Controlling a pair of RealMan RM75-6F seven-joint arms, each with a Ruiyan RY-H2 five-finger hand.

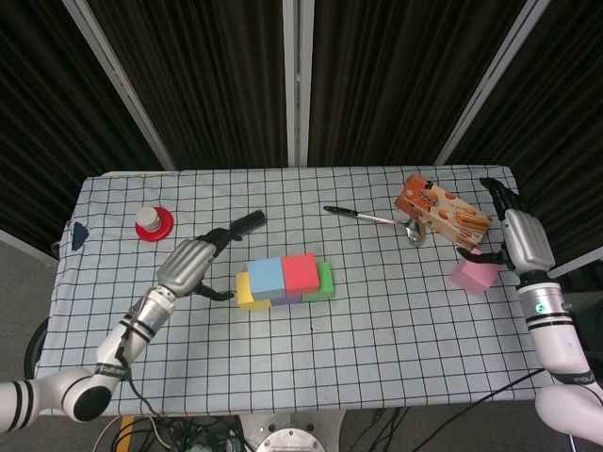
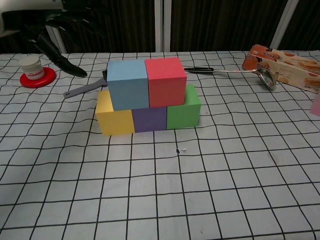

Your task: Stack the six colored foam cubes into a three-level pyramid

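Pink cube (image 1: 472, 275) sits on the table below the right hand (image 1: 513, 231), clear of it; left hand (image 1: 188, 266) spread, empty.

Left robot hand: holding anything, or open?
Open: the left robot hand is empty, fingers apart, clear of the blue cube.

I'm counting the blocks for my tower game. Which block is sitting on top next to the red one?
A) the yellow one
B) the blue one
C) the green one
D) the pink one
B: the blue block sits in the upper row, side by side with the red block.
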